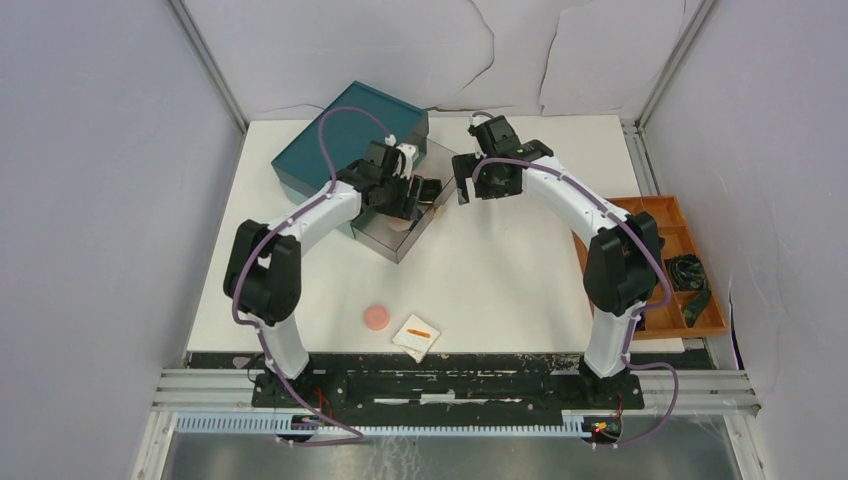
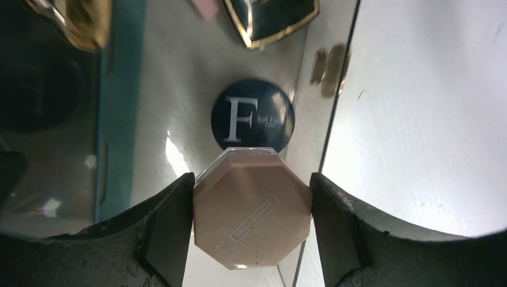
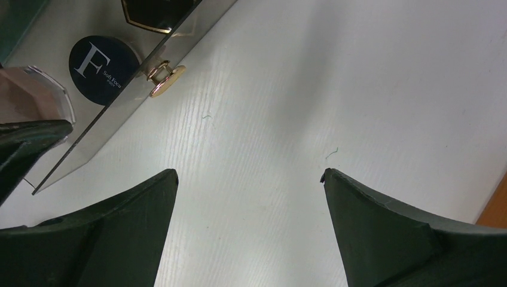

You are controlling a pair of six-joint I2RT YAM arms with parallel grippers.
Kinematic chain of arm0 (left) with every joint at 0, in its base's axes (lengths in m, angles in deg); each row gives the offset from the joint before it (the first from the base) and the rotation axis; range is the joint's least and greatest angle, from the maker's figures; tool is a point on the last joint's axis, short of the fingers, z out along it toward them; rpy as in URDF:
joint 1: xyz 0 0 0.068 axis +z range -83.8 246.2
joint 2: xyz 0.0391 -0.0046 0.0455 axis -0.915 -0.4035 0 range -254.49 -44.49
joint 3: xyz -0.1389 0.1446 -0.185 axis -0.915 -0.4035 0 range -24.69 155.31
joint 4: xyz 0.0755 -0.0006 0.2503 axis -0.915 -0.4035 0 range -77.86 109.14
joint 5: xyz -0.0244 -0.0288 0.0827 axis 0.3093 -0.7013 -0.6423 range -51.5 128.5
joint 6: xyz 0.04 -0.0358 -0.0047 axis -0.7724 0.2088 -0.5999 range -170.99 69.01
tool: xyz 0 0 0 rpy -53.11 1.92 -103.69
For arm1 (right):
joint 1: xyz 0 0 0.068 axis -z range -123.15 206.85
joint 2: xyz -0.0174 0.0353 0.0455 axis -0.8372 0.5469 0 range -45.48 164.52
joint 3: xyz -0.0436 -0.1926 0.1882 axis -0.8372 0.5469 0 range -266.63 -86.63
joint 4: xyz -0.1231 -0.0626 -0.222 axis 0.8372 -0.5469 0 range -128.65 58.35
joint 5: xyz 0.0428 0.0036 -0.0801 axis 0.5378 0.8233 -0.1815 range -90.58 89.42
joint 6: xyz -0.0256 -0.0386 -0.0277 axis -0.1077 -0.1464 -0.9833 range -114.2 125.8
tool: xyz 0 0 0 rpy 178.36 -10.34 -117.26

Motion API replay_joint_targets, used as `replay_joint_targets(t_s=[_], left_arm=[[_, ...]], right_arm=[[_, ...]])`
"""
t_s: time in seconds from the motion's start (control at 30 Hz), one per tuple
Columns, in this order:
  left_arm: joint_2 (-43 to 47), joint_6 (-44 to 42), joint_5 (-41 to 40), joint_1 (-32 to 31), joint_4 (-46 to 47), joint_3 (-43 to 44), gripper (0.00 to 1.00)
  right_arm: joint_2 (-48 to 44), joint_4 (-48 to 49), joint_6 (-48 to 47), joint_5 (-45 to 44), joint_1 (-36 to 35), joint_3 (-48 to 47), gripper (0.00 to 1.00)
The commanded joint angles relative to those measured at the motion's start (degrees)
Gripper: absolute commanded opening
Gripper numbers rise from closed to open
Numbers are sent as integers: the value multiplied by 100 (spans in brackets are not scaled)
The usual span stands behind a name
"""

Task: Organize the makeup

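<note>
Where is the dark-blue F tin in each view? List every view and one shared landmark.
Top external: not made out; the left gripper hangs over the clear drawer there.
Left wrist: F tin at centre, just beyond the gripped pink compact.
Right wrist: upper left, inside the drawer.
Shared landmark: gold knob, right of the tin in both wrist views.

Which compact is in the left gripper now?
The beige octagonal compact, pinched in the left gripper; the round F tin and black gold-edged compact lie loose in the drawer.

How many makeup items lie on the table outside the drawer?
3: a pink disc, a white pad just right of it, and an orange stick lying on that pad. Others may be hidden.
</note>
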Motion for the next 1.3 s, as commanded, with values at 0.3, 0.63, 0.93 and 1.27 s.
replay_joint_targets(t_s=[0.3, 0.63, 0.93, 1.27], left_arm=[[320, -188, 44, 60, -179, -1068, 60], [816, -330, 99, 56, 26, -932, 99], [1280, -246, 152, -19, -297, -391, 99], [2051, 189, -390, -188, -633, -30, 99]], right_arm=[[-108, 275, 150, 105, 18, -36, 98], [-237, 221, 132, 237, 19, 78, 100], [-689, -182, -231, 418, -338, 343, 100], [-1376, -185, -677, 1126, -1716, 1640, 100]])
